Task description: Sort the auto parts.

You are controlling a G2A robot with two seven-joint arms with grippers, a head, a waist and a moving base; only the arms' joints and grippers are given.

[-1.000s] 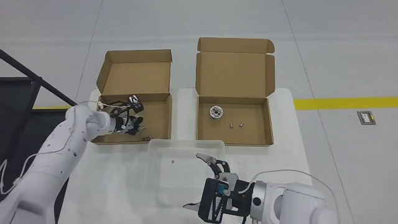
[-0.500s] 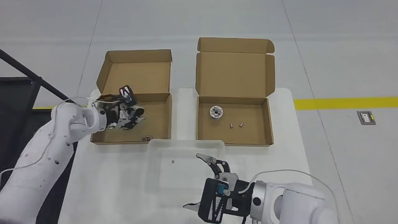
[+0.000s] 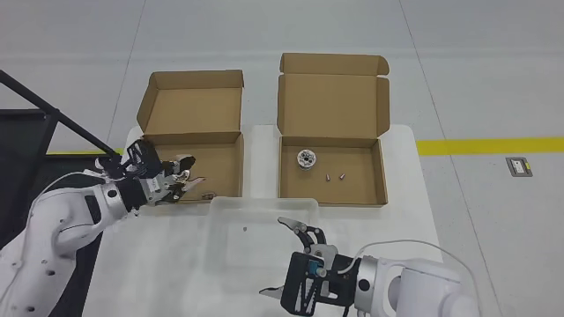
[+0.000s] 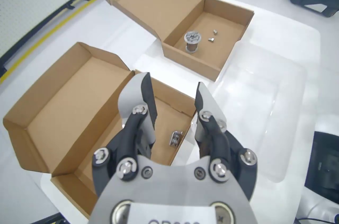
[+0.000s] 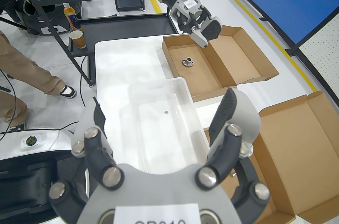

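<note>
Two open cardboard boxes stand side by side on the white table. My left gripper (image 3: 182,181) hangs open above the front corner of the left box (image 3: 220,163), holding nothing. A metal flanged part (image 4: 174,139) lies on that box's floor below the left gripper (image 4: 173,87). The right box (image 3: 361,185) holds a round toothed part (image 3: 306,158) and two small bolts (image 3: 335,176). My right gripper (image 3: 293,255) is open and empty over the clear plastic bin (image 3: 264,201). One tiny part (image 5: 166,111) lies in the bin.
Both box lids stand open at the back. A black shelf cart (image 5: 127,23) with a bottle (image 5: 69,13) and a paper cup (image 5: 78,39) stands beside the table's left end. The bin (image 5: 185,87) fills the table's front middle.
My left gripper has drawn back from inside the left box toward the table's left front and turned at the wrist. The right arm has kept still.
</note>
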